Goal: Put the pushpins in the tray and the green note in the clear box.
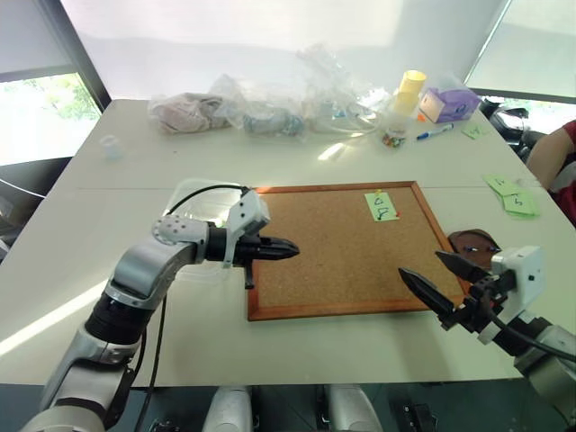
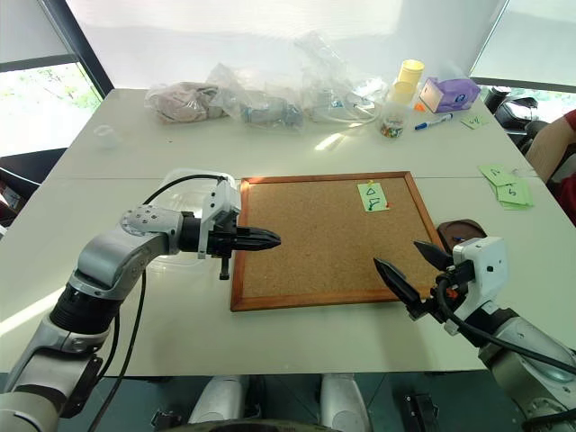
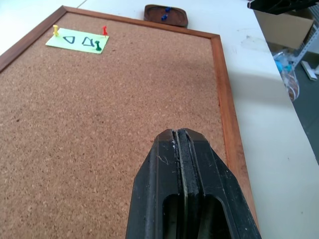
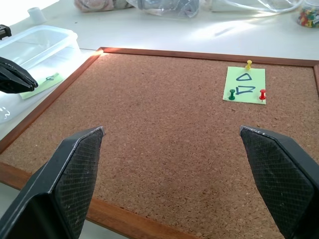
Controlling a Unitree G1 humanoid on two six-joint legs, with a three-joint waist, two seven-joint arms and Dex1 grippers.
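Green note (image 4: 244, 84) was still pinned to cork board (image 1: 342, 261) by 3 pushpins (image 4: 248, 64), tray (image 3: 166, 14) w/ blue pins beyond, clear box (image 4: 37, 42) opposite; left pincer (image 1: 286, 248) shut empty, right pincer (image 1: 436, 279) wide—next probably pluck a pin.

Green note (image 4: 244, 84) lies pinned on cork by yellow, green, red pushpins (image 4: 248, 64); tray (image 3: 166, 15) holds blue ones.

Grainy matt cork board (image 1: 342, 247) in glossy wood frame; clear plastic box (image 4: 35, 42).
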